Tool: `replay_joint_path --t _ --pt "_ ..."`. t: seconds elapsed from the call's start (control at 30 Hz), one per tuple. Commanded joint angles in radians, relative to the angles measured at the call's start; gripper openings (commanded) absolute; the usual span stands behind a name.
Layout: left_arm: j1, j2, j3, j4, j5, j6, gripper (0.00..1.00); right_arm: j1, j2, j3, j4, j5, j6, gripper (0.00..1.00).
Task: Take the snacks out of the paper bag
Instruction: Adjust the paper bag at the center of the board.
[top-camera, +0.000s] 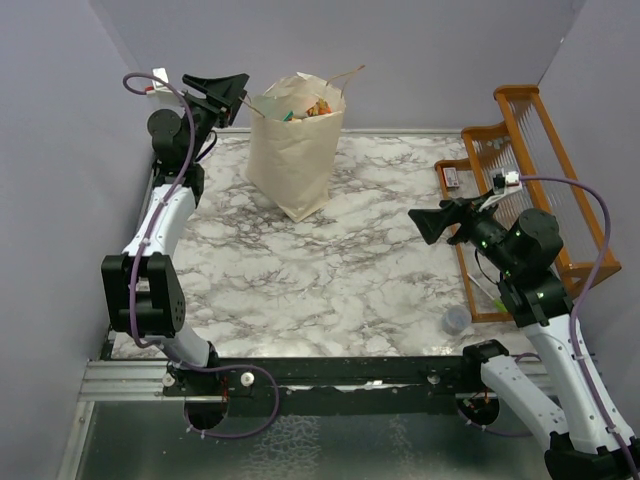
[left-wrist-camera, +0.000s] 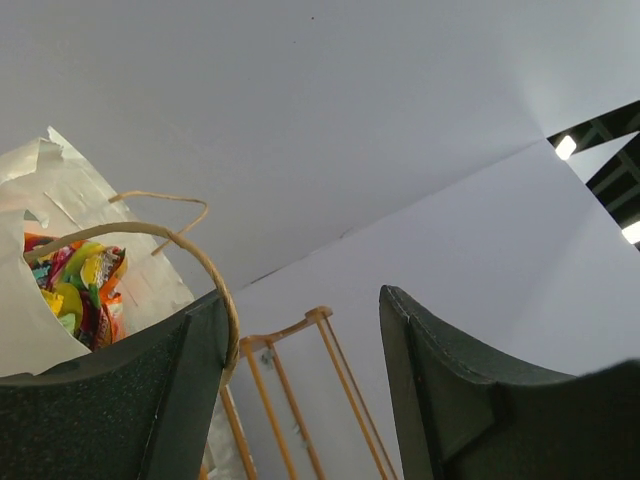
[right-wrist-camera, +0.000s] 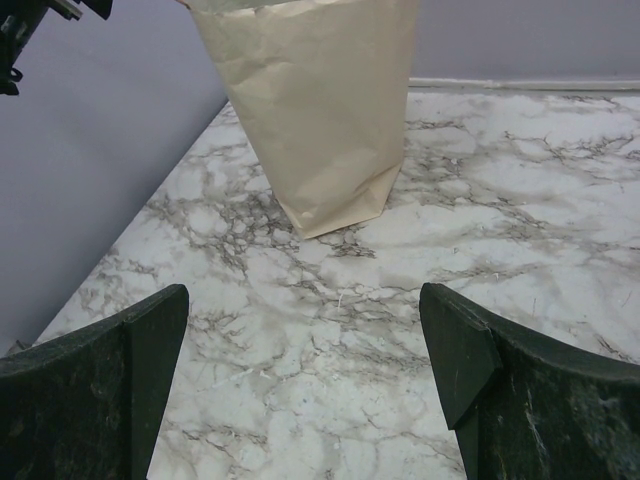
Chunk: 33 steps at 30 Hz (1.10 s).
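1. The left tool hangs high at the far left of the desk, level with the mouth of the paper bag and just beside its left rim. Its fingers stand partly spread with clear air between them, pinching nothing.
2. In the left wrist view a tan loop handle arcs up from the bag and runs down along the inner edge of one finger. I cannot tell whether it touches.
3. The right tool hovers over the right side of the desk, fingers spread wide and empty, aimed at the bag but well apart from it.
4. The bag stands upright at the back of the desk with its mouth open. The snacks sit inside as a bright jumble near the top, and no packet lies on the desk.
5. The step in hand, as I judge it, is closing the left tool on the bag's handle to hold the bag before a first pick. None of the task is done.
6. The next move calls for the left tool to close on the handle. Tugging the loop would likely drag or topple the light bag.
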<state>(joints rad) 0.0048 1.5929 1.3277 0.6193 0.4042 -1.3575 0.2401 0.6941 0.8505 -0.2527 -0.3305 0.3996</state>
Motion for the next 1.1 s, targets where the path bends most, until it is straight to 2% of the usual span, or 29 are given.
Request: replay_joint_path --t 0.0,0.3,0.5,0.8,0.97,1.07 --pt "0.006 0.031 -0.003 0.142 0.053 -0.099 0.59 -0.005 0.000 0.002 0.017 0.006 0.005 0.99" --pt "0.012 0.091 0.001 0.215 0.068 -0.187 0.52 -0.005 0.003 0.001 0.022 0.001 0.020 0.99" --pt "0.021 0.098 0.022 0.227 0.072 -0.191 0.45 -0.005 0.001 0.014 0.009 0.010 0.011 0.99" --pt "0.060 0.109 0.091 0.185 0.127 -0.178 0.08 -0.005 0.002 0.037 -0.005 0.013 0.003 0.99" --pt "0.106 0.010 0.068 0.135 0.176 -0.134 0.00 -0.005 0.011 0.031 -0.002 0.007 0.004 0.99" --pt "0.136 -0.028 0.066 0.105 0.227 -0.122 0.00 -0.005 0.022 0.027 -0.005 -0.006 0.009 0.99"
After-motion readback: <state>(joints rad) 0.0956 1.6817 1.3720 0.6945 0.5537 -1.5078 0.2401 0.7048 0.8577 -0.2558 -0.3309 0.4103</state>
